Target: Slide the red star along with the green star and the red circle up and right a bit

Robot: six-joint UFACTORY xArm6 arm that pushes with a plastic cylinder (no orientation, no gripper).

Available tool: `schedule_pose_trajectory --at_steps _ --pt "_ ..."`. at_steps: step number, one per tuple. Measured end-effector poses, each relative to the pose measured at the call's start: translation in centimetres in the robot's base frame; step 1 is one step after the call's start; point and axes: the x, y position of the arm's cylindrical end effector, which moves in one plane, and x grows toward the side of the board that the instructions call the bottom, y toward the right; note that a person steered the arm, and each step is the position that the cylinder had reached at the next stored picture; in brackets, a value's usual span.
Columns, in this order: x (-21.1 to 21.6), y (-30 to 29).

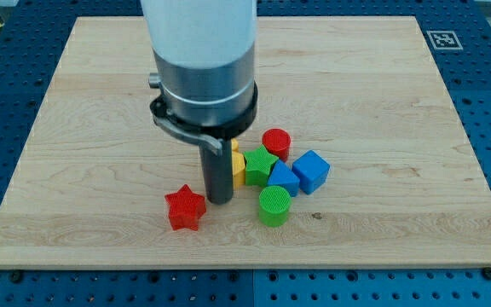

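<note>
Resting just right of the red star (pixel 185 208), my tip (pixel 220 199) stands beside the green star (pixel 260 166); no gripper, no readable writing.

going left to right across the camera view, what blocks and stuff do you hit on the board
red star → my tip → yellow block, mostly hidden behind the rod → green star → blue cube. The green circle, red circle and the other blue block overlap in the middle, so I leave them out.
</note>
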Motion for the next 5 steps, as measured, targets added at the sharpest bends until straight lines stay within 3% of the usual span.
schedule_pose_trajectory --at_steps 3,5 --pt "-7.8 -2.8" --pt "-5.4 -9.6"
